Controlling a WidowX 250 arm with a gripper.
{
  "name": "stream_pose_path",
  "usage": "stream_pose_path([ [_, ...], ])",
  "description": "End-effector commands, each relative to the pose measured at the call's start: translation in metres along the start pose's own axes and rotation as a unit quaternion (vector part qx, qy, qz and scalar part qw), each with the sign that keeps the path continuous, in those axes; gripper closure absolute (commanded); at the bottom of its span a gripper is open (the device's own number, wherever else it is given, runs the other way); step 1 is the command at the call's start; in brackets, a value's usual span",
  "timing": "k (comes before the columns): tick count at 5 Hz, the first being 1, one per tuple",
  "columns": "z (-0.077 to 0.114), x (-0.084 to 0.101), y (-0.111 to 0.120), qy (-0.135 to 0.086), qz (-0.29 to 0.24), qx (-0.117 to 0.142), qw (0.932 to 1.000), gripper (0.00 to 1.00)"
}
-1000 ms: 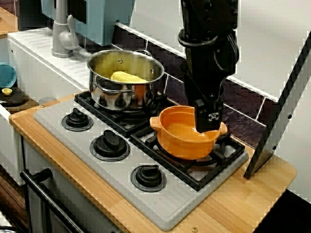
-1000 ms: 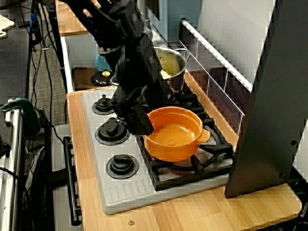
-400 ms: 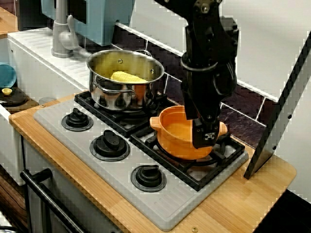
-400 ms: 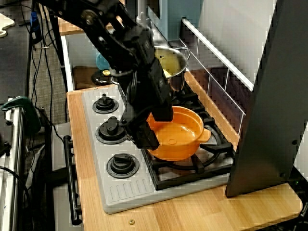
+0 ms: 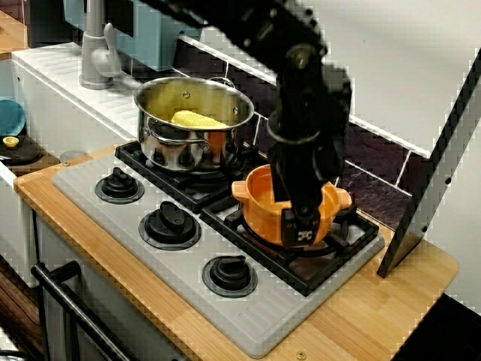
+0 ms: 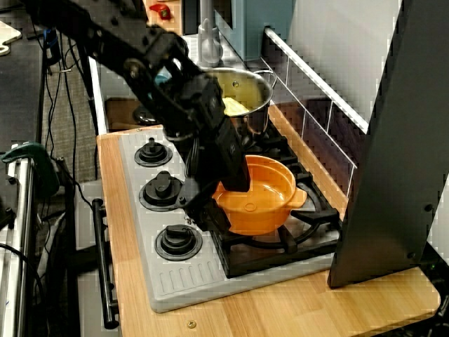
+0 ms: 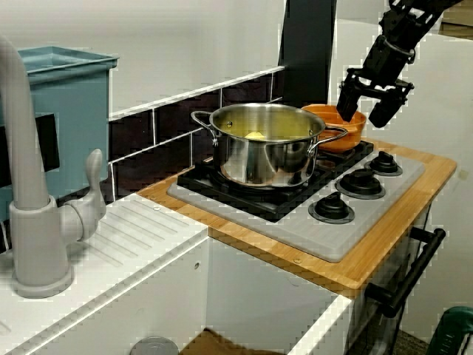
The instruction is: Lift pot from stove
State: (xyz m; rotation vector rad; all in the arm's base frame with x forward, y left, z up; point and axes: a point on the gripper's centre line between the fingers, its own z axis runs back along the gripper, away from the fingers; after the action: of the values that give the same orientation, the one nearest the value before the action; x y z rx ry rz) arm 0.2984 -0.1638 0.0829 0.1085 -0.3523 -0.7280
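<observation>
Clearly the hand (image 7: 372,103) stands spread astride the pot's (image 6: 261,198) near rim on the stove (image 5: 225,297).

Even, bright indoor light; soft shadows, jagged pixelated edges throughout.

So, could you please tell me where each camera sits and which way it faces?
Front view: before the knobs, facing the tiled wall; the arm partly hides the orange pot.
End view: beyond the stove's pot end, facing the sink; arm and gripper show.
Sink view: beside the tap, facing along the counter; gripper only.
All share the steel pot.
</observation>
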Motion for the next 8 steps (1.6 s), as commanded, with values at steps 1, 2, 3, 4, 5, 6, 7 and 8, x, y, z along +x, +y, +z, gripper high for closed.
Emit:
stream_pose_path([
  [1, 0.004, 0.004, 0.006, -0.012, -0.001, 0.005, 0.9999, 0.00],
  [2, 0.004, 0.004, 0.005, -0.008, -0.001, -0.001, 1.0000, 0.00],
  [3, 0.000, 0.003, 0.003, -0.003, -0.003, 0.000, 1.0000, 0.00],
  [4, -0.002, 0.003, 0.003, -0.001, -0.002, 0.000, 1.0000, 0.00],
  [5, -0.007, 0.001, 0.003, -0.006, -0.009, -0.004, 0.9999, 0.00],
  [6, -0.010, 0.000, 0.004, 0.001, -0.008, -0.010, 0.9999, 1.00],
  [7, -0.010, 0.001, 0.006, 0.012, -0.016, -0.032, 0.9993, 1.00],
  [8, -0.012, 0.000, 0.008, 0.013, -0.009, -0.035, 0.9993, 1.00],
])
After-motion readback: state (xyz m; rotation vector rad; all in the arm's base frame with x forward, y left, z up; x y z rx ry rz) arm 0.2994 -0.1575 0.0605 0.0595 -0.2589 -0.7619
